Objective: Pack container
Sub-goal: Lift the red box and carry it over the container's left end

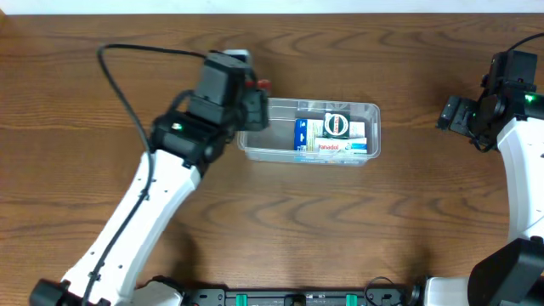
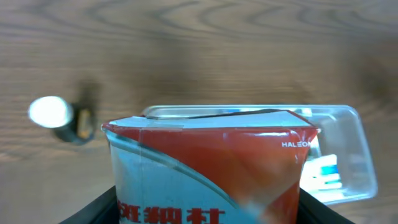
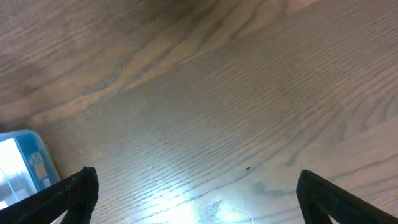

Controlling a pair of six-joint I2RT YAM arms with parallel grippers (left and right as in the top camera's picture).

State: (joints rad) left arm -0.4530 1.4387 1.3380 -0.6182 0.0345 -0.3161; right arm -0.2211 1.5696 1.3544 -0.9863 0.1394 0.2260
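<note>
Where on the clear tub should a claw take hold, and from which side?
Probably the right short end of the container: pinch the upright rim wall from above with the open right claw, coming from the right. The left end lies beneath the left claw holding a red box.

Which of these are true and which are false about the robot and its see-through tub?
1. The left fingers are holding a red box. True.
2. The container has nothing in it. False: several boxes lie inside, one of them a Panadol box.
3. The right fingers are wide open with nothing between them. True.
4. The right fingers are over the container. False: they are off to the side, over the bare wooden table.
5. A small white-topped thing stands on the table outside the container. True.
</note>
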